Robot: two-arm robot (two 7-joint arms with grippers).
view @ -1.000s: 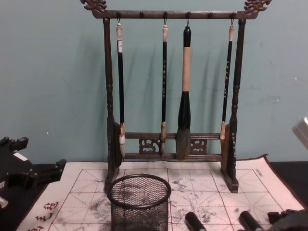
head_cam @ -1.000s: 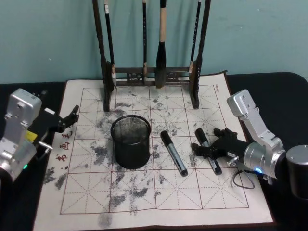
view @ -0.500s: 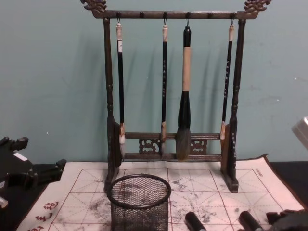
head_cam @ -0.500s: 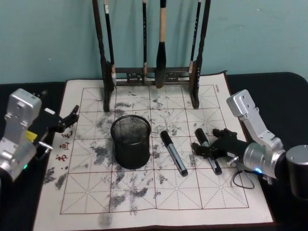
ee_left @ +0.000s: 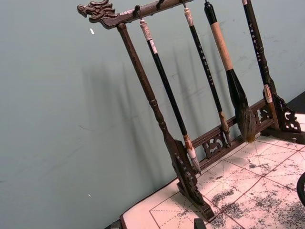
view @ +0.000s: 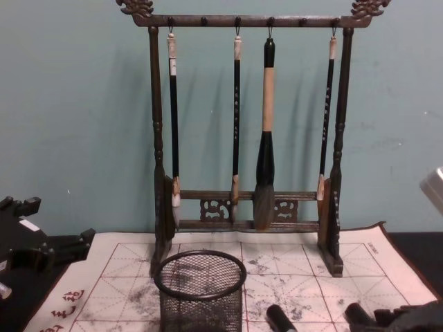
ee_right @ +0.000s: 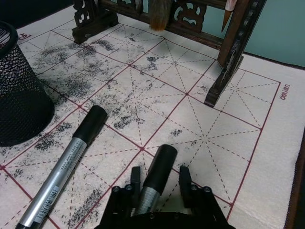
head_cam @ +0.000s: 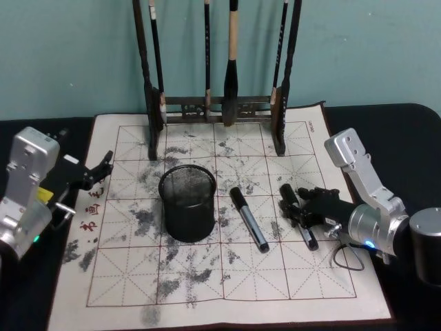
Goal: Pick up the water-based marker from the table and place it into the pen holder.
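Because probably light, stiff and slick, apt to roll, pinch the water-based marker mid-barrel. Lies flat on the desk mat, right of the pen holder, straddled by the spread, not-yet-clamped right gripper. Left gripper parked at left, spread too.

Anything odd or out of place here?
Nothing stands out. Grey blotches on the mat look like ink stains. Pen holder upright; two markers lie flat, right gripper open astride the right one. Left gripper idle at left.
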